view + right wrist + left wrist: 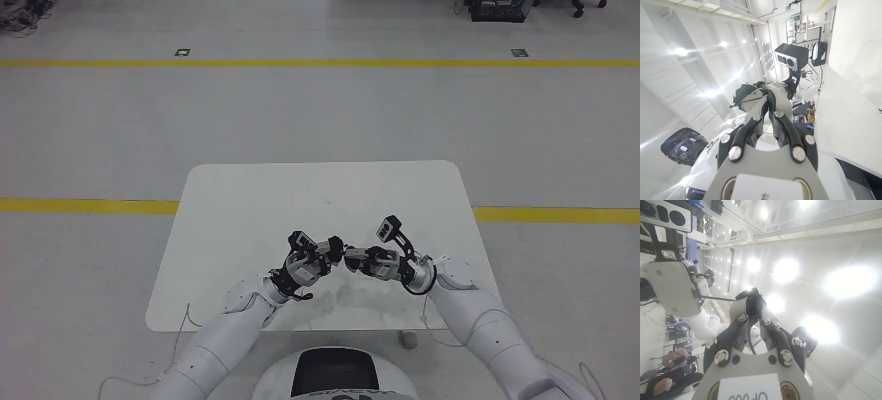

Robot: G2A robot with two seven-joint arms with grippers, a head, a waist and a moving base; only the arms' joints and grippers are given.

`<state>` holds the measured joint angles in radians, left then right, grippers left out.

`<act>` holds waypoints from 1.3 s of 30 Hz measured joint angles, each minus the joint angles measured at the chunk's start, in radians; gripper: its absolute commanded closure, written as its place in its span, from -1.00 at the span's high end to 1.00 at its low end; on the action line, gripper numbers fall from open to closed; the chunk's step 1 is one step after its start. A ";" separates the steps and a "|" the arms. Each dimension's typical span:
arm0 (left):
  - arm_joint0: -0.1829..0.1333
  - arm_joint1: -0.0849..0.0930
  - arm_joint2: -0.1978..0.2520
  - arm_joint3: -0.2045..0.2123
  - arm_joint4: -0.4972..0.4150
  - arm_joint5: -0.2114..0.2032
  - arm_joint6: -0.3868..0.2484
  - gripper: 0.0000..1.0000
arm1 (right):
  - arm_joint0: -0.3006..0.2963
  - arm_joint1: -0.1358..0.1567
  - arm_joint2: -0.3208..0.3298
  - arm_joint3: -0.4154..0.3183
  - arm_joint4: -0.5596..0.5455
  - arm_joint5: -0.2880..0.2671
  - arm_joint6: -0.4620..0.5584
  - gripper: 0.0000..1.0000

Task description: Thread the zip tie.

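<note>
Above the near half of the white bench (300, 190), both arms are held clear of its surface and meet tip to tip, close to the robot. On the left, the left pincer (751, 303) has its fingers closed together at the tips. A thin black zip tie (749, 340) runs down from between them, back through the gap toward the palm. Where the two arms meet in the top view, the tips sit just beside each other. I cannot tell whether they touch, and the tie is too small to make out there. On the right, the right pincer (768, 101) is fully closed, its ribbed pads pressed flat against each other. Whether any part of the tie lies between them I cannot tell. Its tips point toward the left pincer, which sits just beyond them in the right wrist view.
</note>
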<state>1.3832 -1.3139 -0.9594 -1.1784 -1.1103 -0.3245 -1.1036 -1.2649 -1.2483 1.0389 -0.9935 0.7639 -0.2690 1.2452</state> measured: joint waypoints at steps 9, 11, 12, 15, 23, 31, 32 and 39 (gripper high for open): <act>0.000 0.000 0.000 0.000 0.000 0.000 0.000 -1.00 | 0.004 -0.002 -0.004 0.012 -0.002 -0.002 0.002 -1.00; 0.000 0.000 0.000 0.000 0.000 0.000 0.000 -1.00 | 0.005 -0.003 -0.005 0.015 -0.003 -0.002 0.003 -1.00; 0.000 0.000 0.000 0.000 0.000 0.000 0.000 -1.00 | 0.005 -0.003 -0.005 0.016 -0.004 -0.002 0.003 -1.00; 0.000 0.000 0.000 0.000 0.000 0.000 0.000 -1.00 | 0.007 -0.003 -0.007 0.019 -0.008 -0.003 0.002 -1.00; 0.000 0.000 0.000 0.000 0.000 0.000 0.000 -1.00 | 0.008 -0.004 -0.010 0.024 -0.020 -0.004 0.003 -1.00; 0.000 0.000 0.000 0.000 0.000 0.000 0.000 -1.00 | 0.011 -0.005 -0.016 0.028 -0.033 0.000 0.002 -1.00; 0.000 0.000 0.000 0.000 0.000 0.000 0.000 -1.00 | 0.012 -0.006 -0.017 0.028 -0.034 0.000 0.002 -1.00; 0.000 0.000 0.000 0.000 0.000 0.000 0.000 -1.00 | 0.016 -0.007 -0.023 0.033 -0.045 0.006 0.000 -1.00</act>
<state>1.3832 -1.3139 -0.9594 -1.1784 -1.1102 -0.3245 -1.1035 -1.2488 -1.2550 1.0163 -0.9606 0.7189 -0.2627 1.2448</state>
